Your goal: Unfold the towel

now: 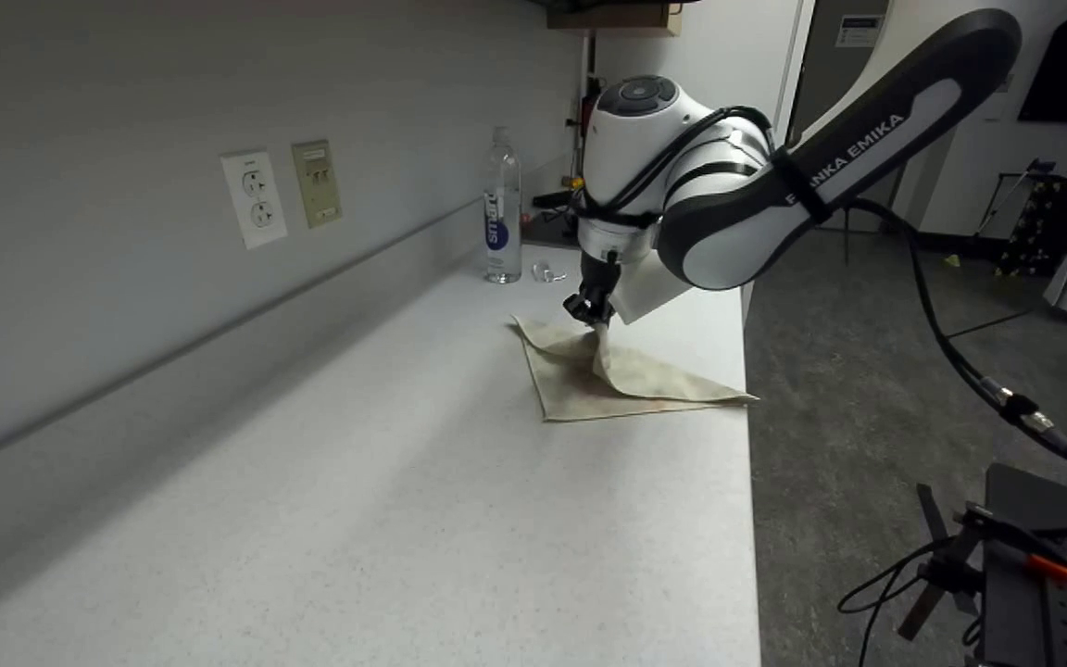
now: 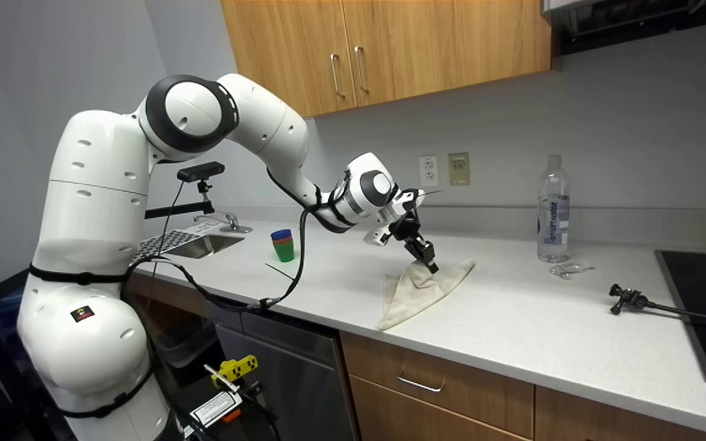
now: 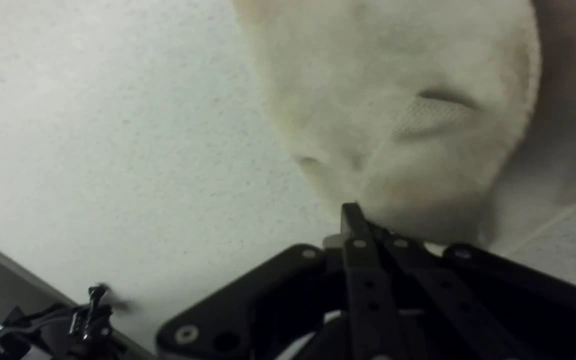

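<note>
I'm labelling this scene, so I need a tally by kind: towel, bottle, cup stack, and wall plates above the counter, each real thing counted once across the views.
Towel: 1
Bottle: 1
Cup stack: 1
Wall plates: 2 (white plate, beige plate)
Total: 5

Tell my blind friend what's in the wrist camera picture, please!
A black gripper at the bottom pinches a wrinkled beige towel, its lifted layer curving over a shadowed part at right. Beside it lies bare, speckled white counter, with a blurry black gadget at lower left.
</note>
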You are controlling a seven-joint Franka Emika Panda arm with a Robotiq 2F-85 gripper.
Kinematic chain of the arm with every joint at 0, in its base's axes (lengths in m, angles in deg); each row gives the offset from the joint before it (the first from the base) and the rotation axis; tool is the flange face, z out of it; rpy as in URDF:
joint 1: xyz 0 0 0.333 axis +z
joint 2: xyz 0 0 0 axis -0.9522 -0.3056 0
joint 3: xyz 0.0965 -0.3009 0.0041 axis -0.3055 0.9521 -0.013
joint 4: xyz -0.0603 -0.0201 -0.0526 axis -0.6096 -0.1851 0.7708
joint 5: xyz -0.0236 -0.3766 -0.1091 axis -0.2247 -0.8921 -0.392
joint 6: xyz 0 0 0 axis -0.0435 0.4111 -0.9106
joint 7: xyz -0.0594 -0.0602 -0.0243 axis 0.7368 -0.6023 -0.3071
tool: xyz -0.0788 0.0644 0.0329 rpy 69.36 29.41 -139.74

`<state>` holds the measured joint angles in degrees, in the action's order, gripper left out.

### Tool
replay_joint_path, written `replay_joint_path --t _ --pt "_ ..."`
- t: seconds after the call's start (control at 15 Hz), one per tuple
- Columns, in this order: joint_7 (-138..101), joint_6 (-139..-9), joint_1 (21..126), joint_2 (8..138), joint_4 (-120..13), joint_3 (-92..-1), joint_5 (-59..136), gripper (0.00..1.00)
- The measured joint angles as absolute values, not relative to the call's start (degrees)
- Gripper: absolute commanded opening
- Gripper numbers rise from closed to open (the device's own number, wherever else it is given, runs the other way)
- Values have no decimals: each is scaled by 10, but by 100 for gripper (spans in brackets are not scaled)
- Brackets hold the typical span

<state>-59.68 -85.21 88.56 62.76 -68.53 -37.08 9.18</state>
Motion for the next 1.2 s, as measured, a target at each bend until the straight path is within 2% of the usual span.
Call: replay_joint_path --t 0.33,0.87,0.93,1.07,1.2 --pt "-637 -852 882 632 -678 -335 -45 0" --pt "-709 -851 840 622 -652 -335 -222 0" --pt "-717 -850 833 619 -648 -336 -239 26" --pt "-727 -845 819 614 -641 -342 -257 34" --pt "-728 -834 805 609 -636 -353 -259 50"
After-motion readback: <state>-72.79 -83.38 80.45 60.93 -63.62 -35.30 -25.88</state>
